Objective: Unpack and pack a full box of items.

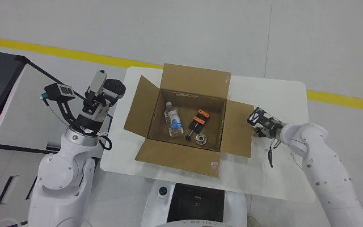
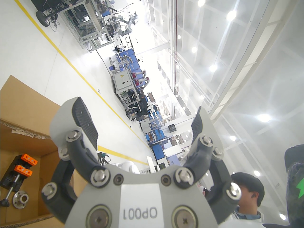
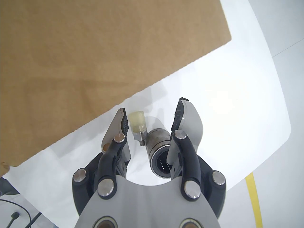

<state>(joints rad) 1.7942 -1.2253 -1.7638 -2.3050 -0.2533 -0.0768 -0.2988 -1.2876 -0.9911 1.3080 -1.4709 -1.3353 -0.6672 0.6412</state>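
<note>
An open cardboard box (image 1: 195, 76) stands in the middle of the white table (image 1: 272, 170). Inside lie a clear plastic bottle (image 1: 174, 120), an orange-and-black vise (image 1: 198, 118) and a metal flange (image 1: 199, 138). My right gripper (image 3: 152, 112) is open low over the table beside the box's right flap (image 3: 95, 36). Between its fingers rest a metal cylinder bearing (image 3: 159, 148) and a small cream-capped stud (image 3: 136, 123). My left gripper (image 2: 140, 115) is open and holds nothing, raised beyond the table's left edge and pointing upward. The vise (image 2: 17, 169) and flange (image 2: 21, 198) also appear in the left wrist view.
The box's four flaps are spread outward over the table. Bare table lies to the right of the box and along its front. A black stand (image 1: 11, 74) is on the floor at the far left. A yellow line (image 1: 57, 52) crosses the floor behind the table.
</note>
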